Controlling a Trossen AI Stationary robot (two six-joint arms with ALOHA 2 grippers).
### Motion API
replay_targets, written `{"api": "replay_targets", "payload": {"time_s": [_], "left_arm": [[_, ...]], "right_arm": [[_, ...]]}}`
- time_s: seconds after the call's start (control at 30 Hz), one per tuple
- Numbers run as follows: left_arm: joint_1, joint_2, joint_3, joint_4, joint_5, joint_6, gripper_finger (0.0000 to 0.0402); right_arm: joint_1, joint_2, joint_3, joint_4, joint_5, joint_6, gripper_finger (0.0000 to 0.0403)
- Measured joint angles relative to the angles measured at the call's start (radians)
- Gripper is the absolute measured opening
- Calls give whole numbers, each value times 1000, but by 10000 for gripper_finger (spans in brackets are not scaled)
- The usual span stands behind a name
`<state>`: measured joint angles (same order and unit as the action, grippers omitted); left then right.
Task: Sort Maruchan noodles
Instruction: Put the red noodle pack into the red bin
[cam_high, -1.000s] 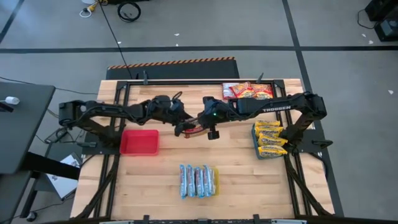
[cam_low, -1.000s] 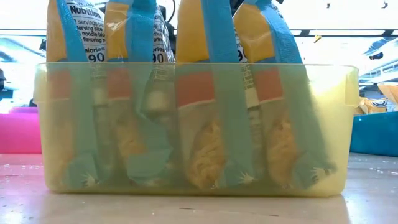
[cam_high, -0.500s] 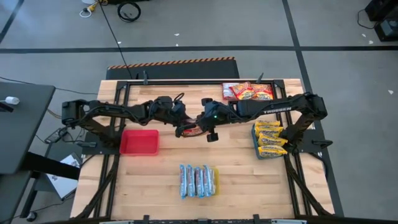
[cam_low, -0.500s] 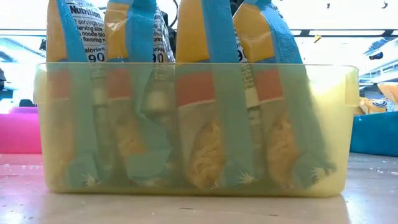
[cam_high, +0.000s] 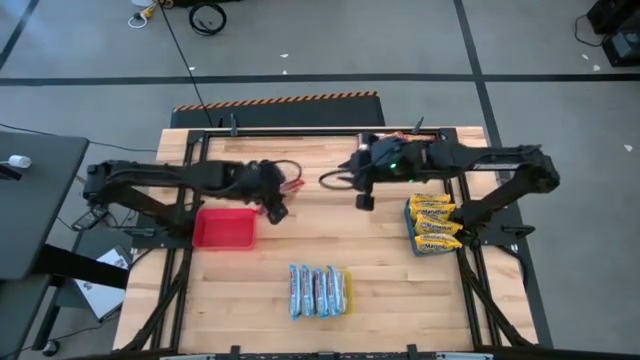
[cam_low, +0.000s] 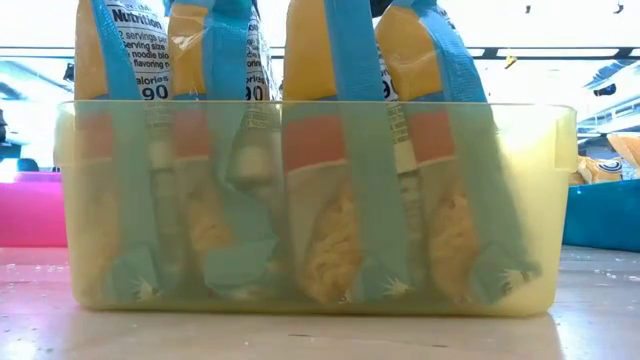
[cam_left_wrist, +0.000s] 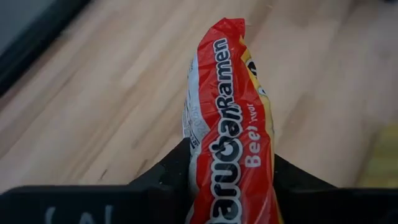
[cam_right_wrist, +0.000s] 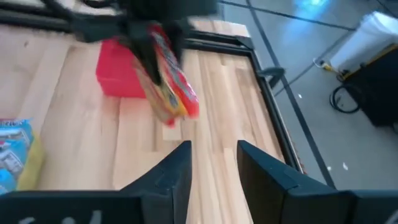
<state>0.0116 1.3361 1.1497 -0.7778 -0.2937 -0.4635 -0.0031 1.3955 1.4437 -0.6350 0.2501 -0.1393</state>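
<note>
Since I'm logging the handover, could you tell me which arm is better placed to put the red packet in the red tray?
Left, probably: the left gripper is shut on the red packet, beside the red tray. The right gripper is open, empty, and farther away.

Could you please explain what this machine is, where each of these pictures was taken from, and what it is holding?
This is a robot with two dark jointed arms at a wooden table, each ending in a two-finger claw. One picture looks straight down on the whole table. One sits at table height, right behind a see-through yellow bin of blue-and-yellow noodle packets. The other two come from cameras on the wrists.

On the table lie a red tray, a blue tray with yellow-orange packets and, under the right arm, more red packets.

The left claw is shut on a red Maruchan beef ramen packet, well above the wood beside the red tray. The right claw is open and holds nothing; its camera shows the left claw with that packet farther off.
</note>
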Motion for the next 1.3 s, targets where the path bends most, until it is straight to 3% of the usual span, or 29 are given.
{"api": "replay_targets", "payload": {"time_s": [0.1, 0.27, 0.47, 0.7, 1.0, 1.3], "left_arm": [[-119, -51, 4, -156, -154, -232, 119], [-349, -100, -53, -401, -363, -764, 119], [-538, -91, -148, -577, -331, -1140, 119], [-738, -94, -222, -800, -328, -1589, 119], [-773, -79, -393, -719, -266, -1684, 119], [-677, -67, -358, -710, -339, -1693, 119]], "right_arm": [[-16, -35, 0, -47, -3, 36, 133], [-26, -55, 0, -85, -8, 67, 133], [-22, -53, -18, -85, -62, 83, 132], [9, -49, -29, -122, -95, 214, 132], [46, -40, -29, -95, -60, 396, 132], [68, -39, -29, -55, -59, 578, 131]]}}
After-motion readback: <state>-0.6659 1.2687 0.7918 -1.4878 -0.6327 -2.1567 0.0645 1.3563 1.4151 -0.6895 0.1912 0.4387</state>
